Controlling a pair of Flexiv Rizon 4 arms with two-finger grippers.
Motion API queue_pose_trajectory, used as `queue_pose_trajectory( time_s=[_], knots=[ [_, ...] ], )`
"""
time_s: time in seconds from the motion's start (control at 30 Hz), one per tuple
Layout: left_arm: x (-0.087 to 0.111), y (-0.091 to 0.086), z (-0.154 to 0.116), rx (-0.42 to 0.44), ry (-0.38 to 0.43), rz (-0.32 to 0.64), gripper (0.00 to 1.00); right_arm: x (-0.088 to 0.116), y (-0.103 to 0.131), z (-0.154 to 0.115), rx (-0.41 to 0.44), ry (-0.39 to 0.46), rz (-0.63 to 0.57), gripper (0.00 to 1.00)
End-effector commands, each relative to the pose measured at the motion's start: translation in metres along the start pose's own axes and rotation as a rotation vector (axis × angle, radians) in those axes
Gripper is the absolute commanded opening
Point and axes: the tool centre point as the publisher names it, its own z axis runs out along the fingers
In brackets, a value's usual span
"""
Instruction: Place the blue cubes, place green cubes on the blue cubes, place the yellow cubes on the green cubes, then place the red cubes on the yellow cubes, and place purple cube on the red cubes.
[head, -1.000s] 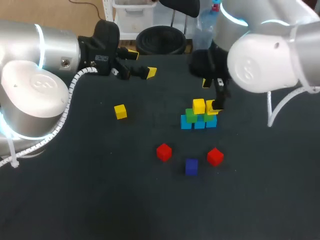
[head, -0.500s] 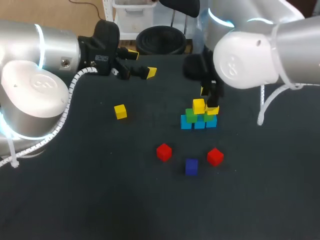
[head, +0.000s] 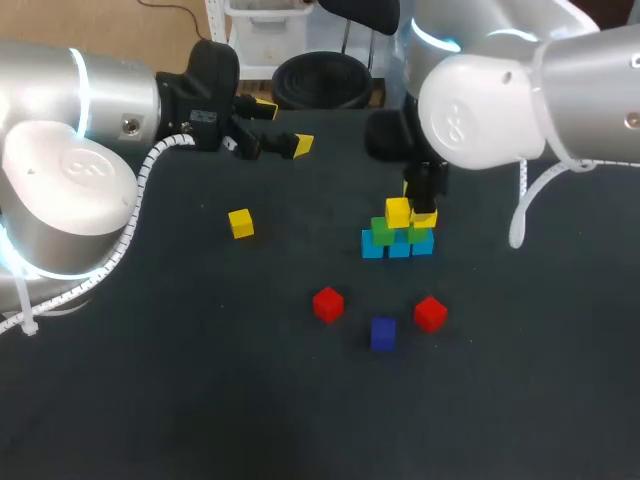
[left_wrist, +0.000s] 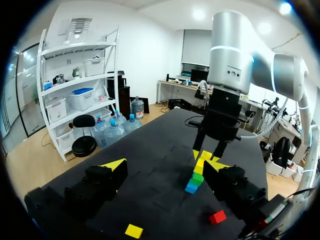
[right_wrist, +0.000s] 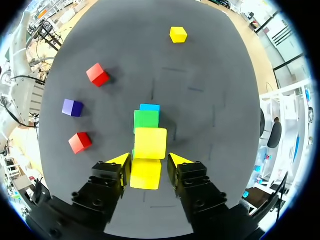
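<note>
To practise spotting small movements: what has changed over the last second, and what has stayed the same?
The right arm swung leftward, and the right gripper edged that way above the stack, around the second yellow cube on it; whether it grips that cube cannot be told. The left gripper, open, the loose yellow cube, both red cubes and the purple cube stayed put.

Matt dark table (head: 200, 400), smooth plastic-looking yellow cube (head: 240, 223), glossy silver left arm (head: 60, 180), matt black left pincer (head: 285, 125).

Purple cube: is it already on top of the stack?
No, the purple cube lies on the table near the red cubes, apart from the stack.
</note>
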Motion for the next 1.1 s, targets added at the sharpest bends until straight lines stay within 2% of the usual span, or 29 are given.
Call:
queue_pose_trajectory(
  time_s=[0.03, 0.27, 0.5, 0.67, 0.7, 0.73, 0.77, 0.8, 1.1],
  knots=[
    [0.0015, 0.0005, 0.0002, 0.001, -0.007, 0.002, 1.0, 0.0006, 0.0004, 0.0001, -0.003, 0.001, 0.002, 0.4],
    [0.0015, 0.0005, 0.0002, 0.001, -0.007, 0.002, 1.0, 0.001, 0.0024, 0.0004, -0.009, 0.001, 0.003, 0.24],
    [0.0015, 0.0005, 0.0002, 0.001, -0.007, 0.002, 1.0, 0.0011, 0.0045, 0.0011, -0.016, 0.0, 0.006, 0.29],
    [0.0015, 0.0005, 0.0002, 0.001, -0.007, 0.002, 1.0, 0.0016, 0.0048, 0.0012, -0.015, 0.001, 0.014, 0.47],
    [0.0015, 0.0005, 0.0002, 0.001, -0.007, 0.002, 1.0, 0.0018, 0.0046, 0.0012, -0.014, 0.001, 0.015, 0.63],
    [0.0015, 0.0005, 0.0002, 0.001, -0.007, 0.002, 1.0, 0.0018, 0.0046, 0.0012, -0.014, 0.001, 0.017, 0.72],
    [0.0015, 0.0005, 0.0002, 0.001, -0.007, 0.002, 1.0, 0.0019, 0.0045, 0.0012, -0.013, 0.002, 0.018, 0.93],
    [0.0015, 0.0005, 0.0002, 0.001, -0.007, 0.002, 1.0, 0.002, 0.0045, 0.0011, -0.013, 0.002, 0.019, 1.0],
    [0.0015, 0.0005, 0.0002, 0.001, -0.007, 0.002, 1.0, -0.0028, 0.0051, 0.0011, -0.019, -0.001, 0.022, 1.0]
  ],
)
